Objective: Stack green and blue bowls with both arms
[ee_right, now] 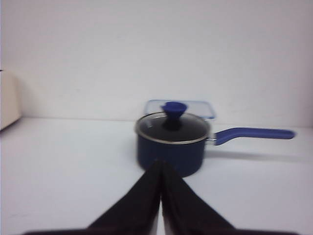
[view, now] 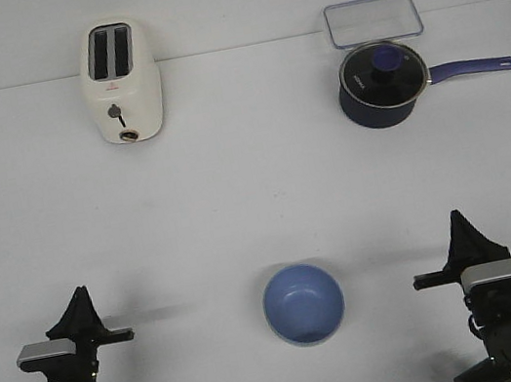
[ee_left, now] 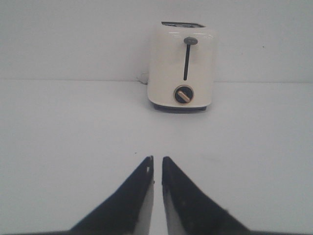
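Note:
The periwinkle blue bowl [view: 303, 303] sits upright on the white table [view: 257, 200], near the front edge at the middle. No separate green bowl shows in any view. My left gripper [view: 79, 299] rests at the front left, well left of the bowl. In the left wrist view, the left gripper [ee_left: 157, 159] has only a thin slit between its fingertips and holds nothing. My right gripper [view: 459, 222] rests at the front right, well right of the bowl. In the right wrist view, the right gripper [ee_right: 160, 163] is shut and empty. Neither wrist view shows the bowl.
A cream toaster [view: 121, 82] stands at the back left, straight ahead of the left gripper [ee_left: 184, 67]. A dark navy saucepan [view: 379, 85] with lid and long handle stands at the back right [ee_right: 171, 142], with a clear lidded box [view: 372, 20] behind it.

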Controlling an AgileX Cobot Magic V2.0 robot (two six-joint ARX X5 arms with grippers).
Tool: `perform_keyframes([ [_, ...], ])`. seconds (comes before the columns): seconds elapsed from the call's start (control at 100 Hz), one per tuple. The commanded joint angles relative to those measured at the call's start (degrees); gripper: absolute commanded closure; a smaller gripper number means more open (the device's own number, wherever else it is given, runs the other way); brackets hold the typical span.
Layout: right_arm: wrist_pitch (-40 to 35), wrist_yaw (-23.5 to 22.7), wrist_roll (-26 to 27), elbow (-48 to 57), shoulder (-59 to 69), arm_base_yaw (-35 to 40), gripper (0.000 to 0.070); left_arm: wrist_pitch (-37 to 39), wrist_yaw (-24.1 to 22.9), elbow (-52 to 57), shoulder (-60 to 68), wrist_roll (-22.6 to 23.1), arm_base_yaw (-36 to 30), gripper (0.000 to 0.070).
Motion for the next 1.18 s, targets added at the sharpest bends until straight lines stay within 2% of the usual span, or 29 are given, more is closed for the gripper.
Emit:
perform_keyframes([
  [0.0,-0.13,-6.27,-5.14,-2.38,-0.90,-3.98,0.0700,0.66,0.20,-1.16,-0.09,-0.13,0.04,0.0685],
  [0.11,-0.11,-17.33,-11.06,-7.41,-3.04,-11.34,0.0700,0.68,0.20,-1.16,-0.09,-0.13,0.02,0.0685],
  [0.21,-0.13,-21.09,-12.50,-12.26,-5.79,-15.74,0.0700,0.66,0.20,-1.16,-0.09,-0.13,0.02,0.0685],
  [0.42,4.74,-21.05,-14.19,-19.89,-7.06,-17.42,0.0700,0.87,0.20,-1.16,-0.07,-0.13,0.04,0.0685],
  [1.17,6.25,-21.07,-14.58,-19.78,-7.06,-17.42,0.0700,0.94,0.22,-1.14,-0.09,-0.13,0.04,0.0685],
])
